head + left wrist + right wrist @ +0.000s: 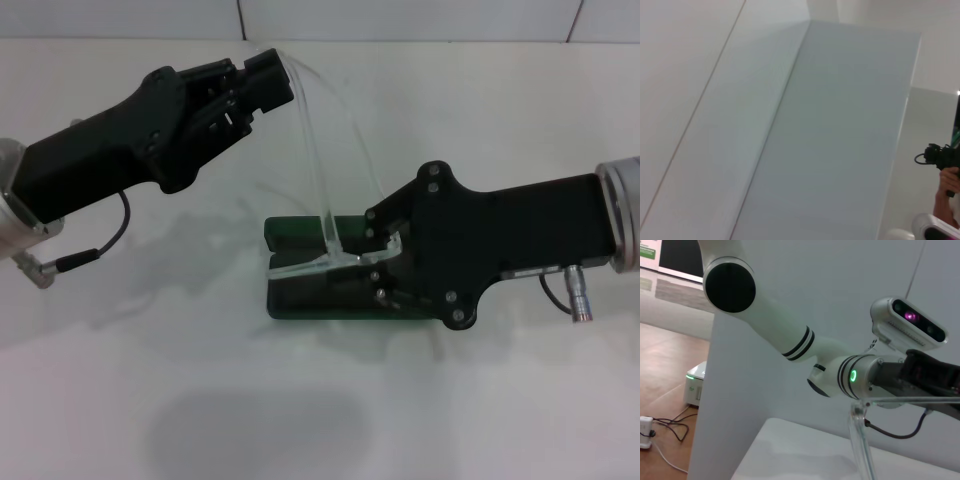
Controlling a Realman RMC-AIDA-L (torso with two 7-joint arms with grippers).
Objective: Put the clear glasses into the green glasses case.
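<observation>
The glasses (335,215) are held over the open case (300,300) at centre: one temple tip is pinched by the left gripper (270,70) at 11 o'clock, the frame clasped by the right gripper (385,255).

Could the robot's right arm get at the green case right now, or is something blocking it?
Probably yes. The right gripper already sits right over the open green glasses case on the table, nothing between them. The clear glasses stand up from it, one temple tip at the left gripper, so room is tight.
</observation>
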